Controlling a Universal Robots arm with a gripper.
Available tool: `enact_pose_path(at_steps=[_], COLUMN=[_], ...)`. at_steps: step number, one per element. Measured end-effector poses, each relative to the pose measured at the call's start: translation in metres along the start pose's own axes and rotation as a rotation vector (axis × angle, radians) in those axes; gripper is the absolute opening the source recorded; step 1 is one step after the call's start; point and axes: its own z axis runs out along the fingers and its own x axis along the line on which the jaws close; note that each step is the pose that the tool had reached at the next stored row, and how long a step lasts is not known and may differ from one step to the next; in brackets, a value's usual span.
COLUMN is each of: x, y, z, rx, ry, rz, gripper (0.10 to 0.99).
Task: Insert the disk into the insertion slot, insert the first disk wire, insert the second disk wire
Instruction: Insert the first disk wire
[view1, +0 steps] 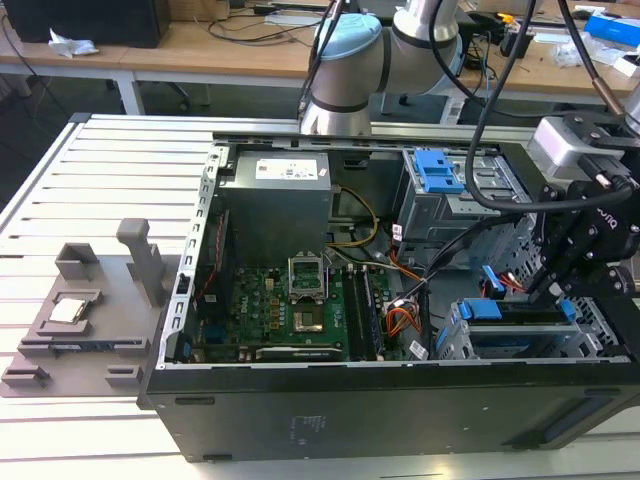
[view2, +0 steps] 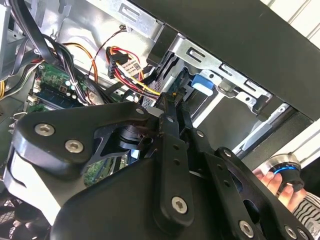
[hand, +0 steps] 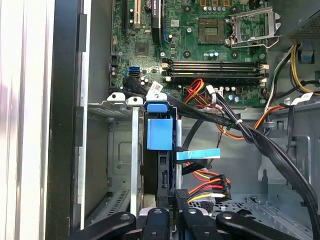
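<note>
The disk (view1: 510, 313) stands on edge in its blue carrier bracket, low inside the insertion slot (view1: 462, 345), a grey metal cage at the case's front corner on the exterior view's right. In the first wrist view the blue carrier (hand: 160, 132) lies along the cage wall (hand: 120, 150). My gripper (view1: 553, 288) is at the disk's far end, with its fingers (hand: 167, 207) close together on the disk's edge. A loose connector on red, yellow and black wires (hand: 217, 187) and a flat blue cable end (hand: 200, 154) lie beside the disk. The fingertips (view2: 167, 102) reach toward the carrier (view2: 202, 82).
The open case holds a motherboard (view1: 290, 315), a grey power supply (view1: 275, 205) and a taller bay with a blue latch (view1: 438, 172). Black cables (hand: 260, 145) cross beside the cage. A grey fixture (view1: 75, 320) sits on the table. A hand (view2: 277, 180) rests outside the case.
</note>
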Motion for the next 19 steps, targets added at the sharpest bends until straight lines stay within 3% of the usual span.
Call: enact_pose_path(at_steps=[9,19], x=[0.0017,0.0022], y=[0.0003,-0.0003], z=[-0.0036,0.0044], rx=[0.0,-0.003], ry=[-0.0013,-0.0008], rz=[0.016,0.018], gripper=[0.169,0.169])
